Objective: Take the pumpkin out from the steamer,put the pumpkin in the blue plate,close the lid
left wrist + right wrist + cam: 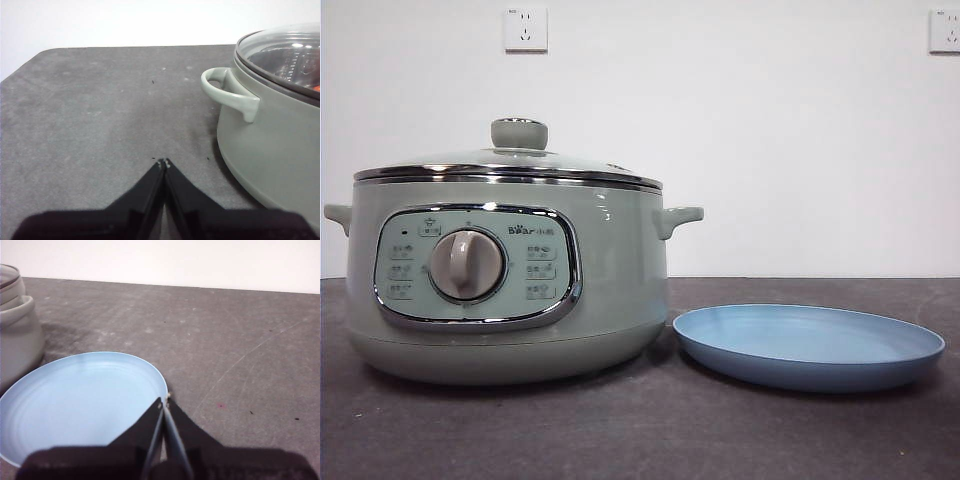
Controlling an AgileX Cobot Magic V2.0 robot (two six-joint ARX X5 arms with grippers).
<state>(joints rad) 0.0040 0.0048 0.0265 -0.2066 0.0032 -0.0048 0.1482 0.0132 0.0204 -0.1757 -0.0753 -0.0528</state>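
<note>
The sage-green steamer (510, 290) stands on the left of the table with its glass lid (510, 160) on it, knob (519, 133) up. The pumpkin shows only as a sliver of orange (316, 87) through the lid in the left wrist view. The blue plate (810, 345) lies empty to the right of the steamer. My left gripper (163, 162) is shut and empty above the table beside the steamer's handle (230, 92). My right gripper (164, 401) is shut and empty above the plate's rim (162, 377).
The dark grey table (640, 430) runs under everything. A white wall with two power sockets (525, 30) stands behind. In the right wrist view the steamer's side (17, 335) is next to the plate.
</note>
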